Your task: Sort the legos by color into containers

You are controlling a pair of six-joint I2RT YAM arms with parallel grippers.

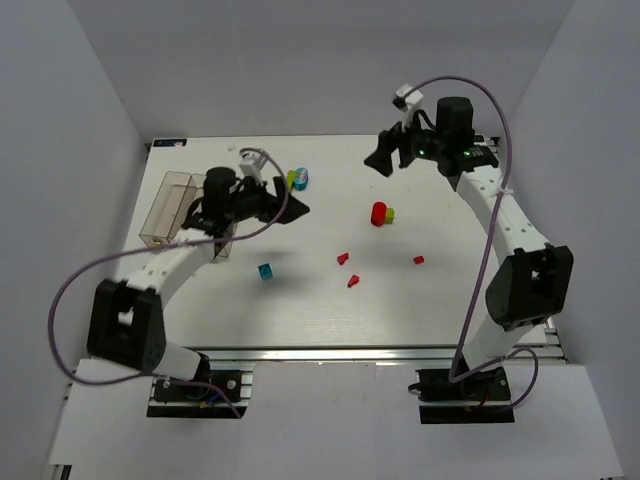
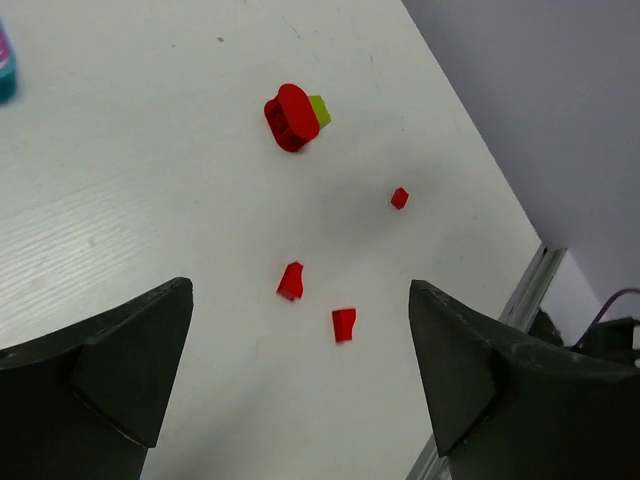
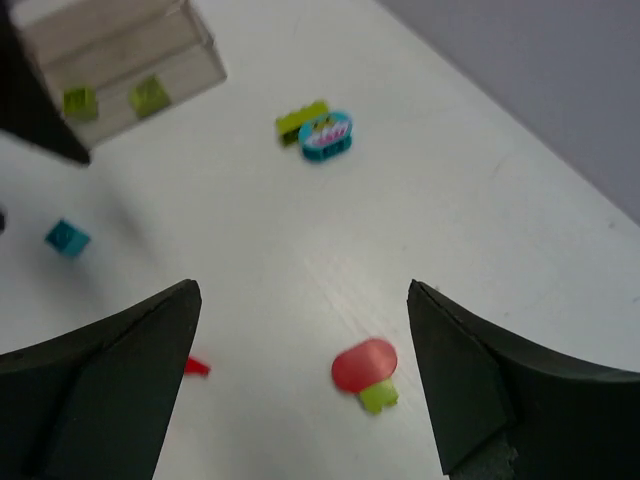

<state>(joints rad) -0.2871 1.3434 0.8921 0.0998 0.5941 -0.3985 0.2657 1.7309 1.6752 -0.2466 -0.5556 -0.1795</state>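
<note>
The clear containers (image 1: 178,205) stand in a row at the far left; in the right wrist view one bin (image 3: 120,55) holds two lime bricks (image 3: 80,100). A red cylinder (image 1: 379,214) touching a lime brick (image 1: 391,214) lies mid-table. Three red bits (image 1: 343,259) (image 1: 353,281) (image 1: 419,260) lie nearer. A cyan brick (image 1: 265,271) sits left of them. A cyan oval piece with a lime brick (image 1: 298,179) lies farther back. My left gripper (image 1: 290,208) is open and empty beside the containers. My right gripper (image 1: 385,158) is open and empty, raised behind the cylinder (image 3: 364,365).
The left wrist view shows the cylinder (image 2: 288,118), the red bits (image 2: 290,282) (image 2: 343,324) (image 2: 399,198) and the table's right edge rail (image 2: 530,290). White walls enclose the table on three sides. The left arm's finger (image 3: 30,100) shows dark beside the bins.
</note>
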